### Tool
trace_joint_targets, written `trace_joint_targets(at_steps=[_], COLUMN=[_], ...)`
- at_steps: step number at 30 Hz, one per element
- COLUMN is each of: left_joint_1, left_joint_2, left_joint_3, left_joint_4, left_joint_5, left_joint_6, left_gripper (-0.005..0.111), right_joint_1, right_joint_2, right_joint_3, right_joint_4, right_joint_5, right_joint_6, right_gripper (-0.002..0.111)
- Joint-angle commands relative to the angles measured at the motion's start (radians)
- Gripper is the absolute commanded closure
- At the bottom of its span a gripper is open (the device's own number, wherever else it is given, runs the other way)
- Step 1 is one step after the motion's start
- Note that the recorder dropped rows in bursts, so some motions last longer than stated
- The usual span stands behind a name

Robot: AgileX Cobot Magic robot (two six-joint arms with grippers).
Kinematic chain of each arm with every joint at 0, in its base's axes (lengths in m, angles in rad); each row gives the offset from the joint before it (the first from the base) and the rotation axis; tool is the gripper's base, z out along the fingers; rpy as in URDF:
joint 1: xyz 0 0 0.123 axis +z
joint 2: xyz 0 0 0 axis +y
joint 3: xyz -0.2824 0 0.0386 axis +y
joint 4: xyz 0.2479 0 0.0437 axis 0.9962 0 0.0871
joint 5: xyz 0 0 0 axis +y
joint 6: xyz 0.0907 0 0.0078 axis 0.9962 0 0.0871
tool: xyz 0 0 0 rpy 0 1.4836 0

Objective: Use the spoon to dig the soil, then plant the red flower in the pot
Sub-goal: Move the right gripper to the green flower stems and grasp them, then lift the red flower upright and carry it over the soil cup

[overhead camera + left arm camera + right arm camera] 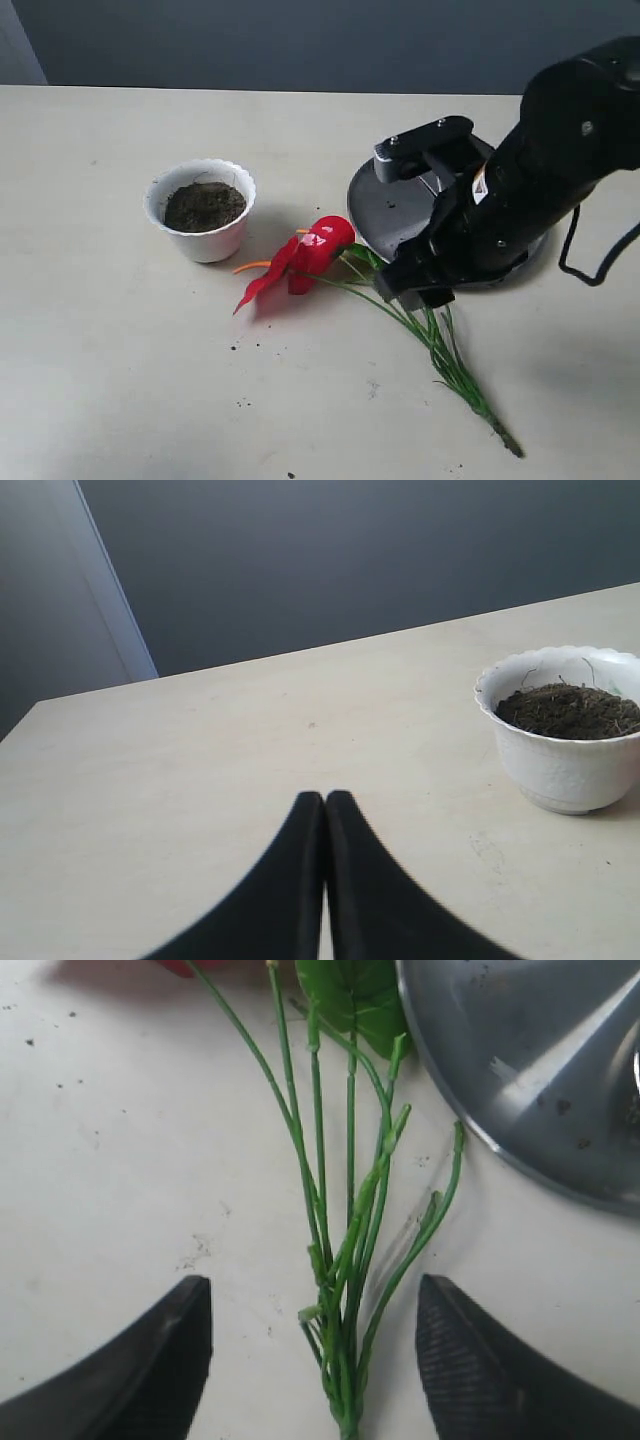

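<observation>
on the pale counter, the red flower lies flat on its side, its glossy petals just right of the pot and its bundle of green stems running away toward the near right in the exterior view. one green leaf sits by the rim of the round steel plate, which lies just behind the flower. the right gripper hangs low over the stems, its jaws spread wide with the stem bundle lying between the two dark fingers; neither finger touches the stems, which rest on the counter. the right arm covers much of the plate in the exterior view. the pot stands upright, apart from the flower, white with a scalloped rim, and holds dark crumbly soil to a little below the rim. a few specks of soil are scattered on the counter near the flower. the left gripper shows only in its own wrist view, jaws pressed together on nothing, high over bare counter with the pot near it to one side. the spoon is hidden from all three views.
</observation>
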Motion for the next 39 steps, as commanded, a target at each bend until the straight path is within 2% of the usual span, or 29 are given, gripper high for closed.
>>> trace_joint_targets(at_steps=[1,13,25,39], left_joint_1=[-0.002,-0.002,-0.002,-0.002], left_joint_2=[-0.004,-0.004,-0.004,-0.004], left_joint_3=[0.002,0.002,0.002,0.002], left_joint_4=[-0.004,-0.004,-0.004,-0.004], left_joint_5=[-0.004,-0.004,-0.004,-0.006], left_joint_6=[-0.005,-0.005,-0.005,-0.005], left_gripper=[0.106,0.106,0.106,0.106], right_joint_1=[0.002,0.002,0.002,0.002], right_joint_2=[0.083,0.217,0.247,0.382], right_joint_3=[0.004,0.004,0.004,0.004], right_joint_4=[-0.053,-0.116,-0.035,-0.046], right_joint_5=[-0.025,-0.062,-0.019,-0.083], right_joint_6=[0.01,0.024,0.046,0.046], right_gripper=[0.05,0.05,0.05,0.051])
